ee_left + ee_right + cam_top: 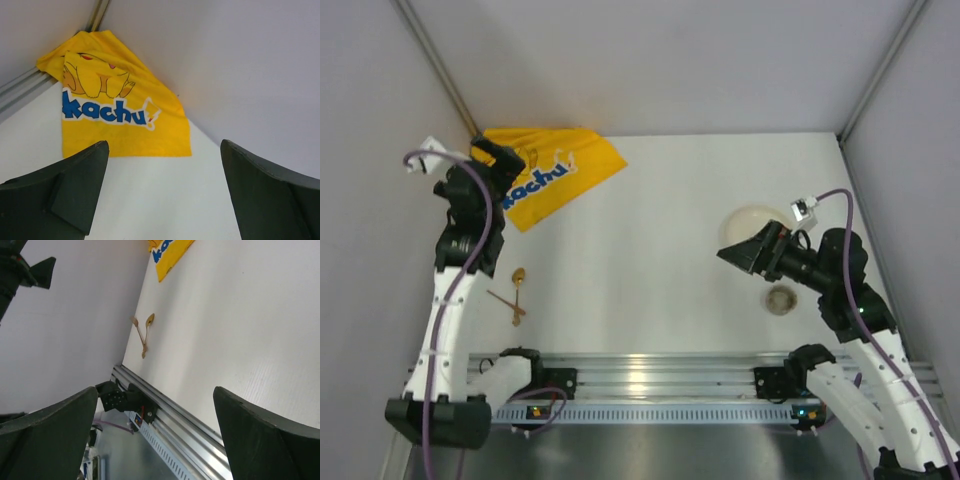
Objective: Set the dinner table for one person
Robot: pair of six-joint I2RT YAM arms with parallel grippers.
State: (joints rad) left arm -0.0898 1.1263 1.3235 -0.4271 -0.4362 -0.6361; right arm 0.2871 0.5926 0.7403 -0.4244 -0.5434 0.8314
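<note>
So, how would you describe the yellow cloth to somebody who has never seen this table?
Start at the white dinner table and look to its far left corner, where two walls meet. The yellow cloth lies there. Only it is brightly coloured, with blue letters and a cartoon figure; the dish and wooden cutlery are plain.

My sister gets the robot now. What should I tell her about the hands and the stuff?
Left gripper: open, empty, near the yellow mat in the far-left corner.
Right gripper: open, empty, beside the plate on the right.
The spoon and fork lie crossed by the left arm; small cup sits near the plate.
Done: nothing arranged on the dinner table.
Left: everything, likely mat first.
</note>
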